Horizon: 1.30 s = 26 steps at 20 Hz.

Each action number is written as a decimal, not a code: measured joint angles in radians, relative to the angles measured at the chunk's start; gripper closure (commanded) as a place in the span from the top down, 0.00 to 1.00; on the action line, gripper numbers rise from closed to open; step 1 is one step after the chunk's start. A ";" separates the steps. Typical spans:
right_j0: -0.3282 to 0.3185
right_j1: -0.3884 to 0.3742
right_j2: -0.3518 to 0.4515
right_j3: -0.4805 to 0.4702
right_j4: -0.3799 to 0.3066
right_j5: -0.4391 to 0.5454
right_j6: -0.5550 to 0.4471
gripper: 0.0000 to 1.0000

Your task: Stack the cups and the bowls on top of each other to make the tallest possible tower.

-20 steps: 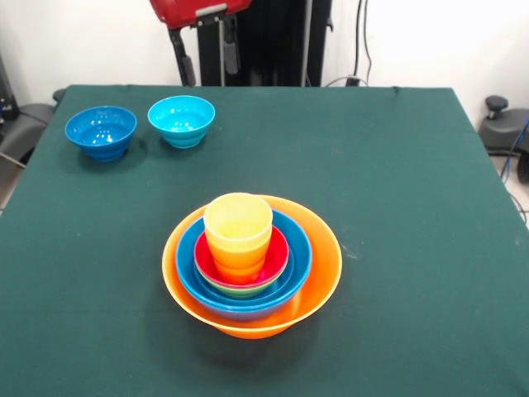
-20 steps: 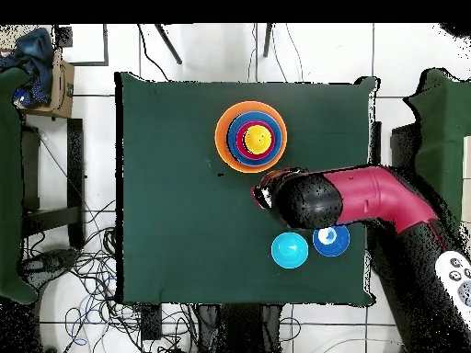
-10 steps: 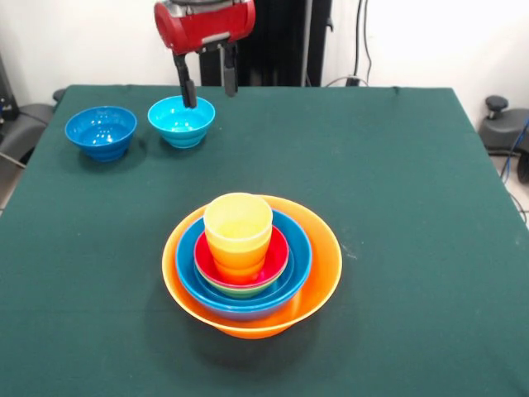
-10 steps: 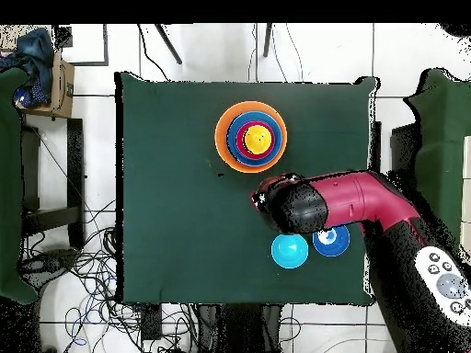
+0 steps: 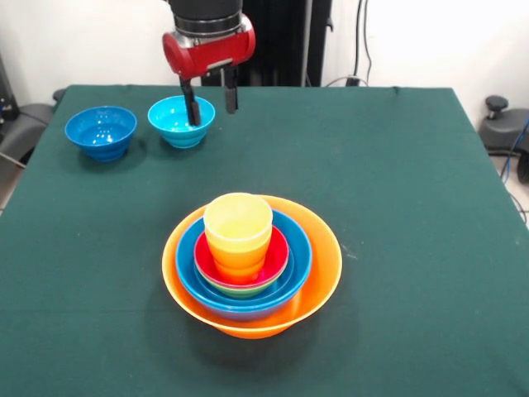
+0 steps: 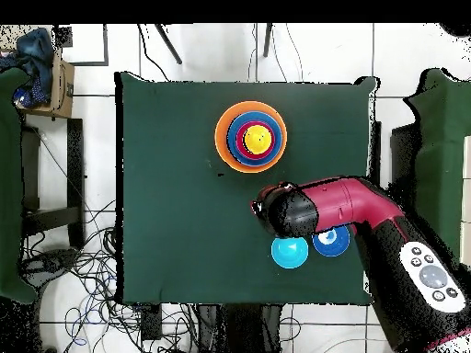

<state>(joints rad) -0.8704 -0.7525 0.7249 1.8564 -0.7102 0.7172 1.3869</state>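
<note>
Light-blue, the bowl (image 5: 182, 120) sits apart from the tower (image 5: 250, 265), so we lower the gripper (image 5: 210, 104), jaws open, toward its rim to fetch it.

Table cloth (image 5: 397, 215): plain dark green, no pattern.

Tower (image 5: 251, 265), outermost to innermost: large bowl (image 5: 318, 277) orange; next bowl (image 5: 296, 248) blue; small bowl rim (image 5: 240, 291) green; small bowl (image 5: 277, 252) red; lower cup (image 5: 238, 263) orange; top cup (image 5: 238, 219) yellow.

Separate bowls: light-blue bowl (image 5: 181, 120), turquoise tone; dark-blue bowl (image 5: 101, 131), deeper blue. All are glossy, single-coloured.

Arm (image 6: 354, 204): red shell with black sections. Gripper (image 5: 211, 99): black fingers (image 5: 192, 103) below a red housing.

Floor (image 6: 101, 184), overhead view: white tiles, dark joints.
</note>
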 measured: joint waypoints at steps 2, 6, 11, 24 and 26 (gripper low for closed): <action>0.003 0.011 -0.003 0.000 -0.010 0.000 0.000 1.00; 0.004 0.025 -0.006 0.000 -0.016 0.000 0.000 1.00; 0.004 0.045 -0.007 0.000 -0.017 0.000 0.000 1.00; -0.076 0.039 0.012 0.031 -0.015 0.000 0.000 1.00; -0.104 0.033 0.018 0.041 -0.015 0.000 0.000 1.00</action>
<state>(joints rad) -0.9749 -0.7191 0.7428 1.8978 -0.7255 0.7172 1.3869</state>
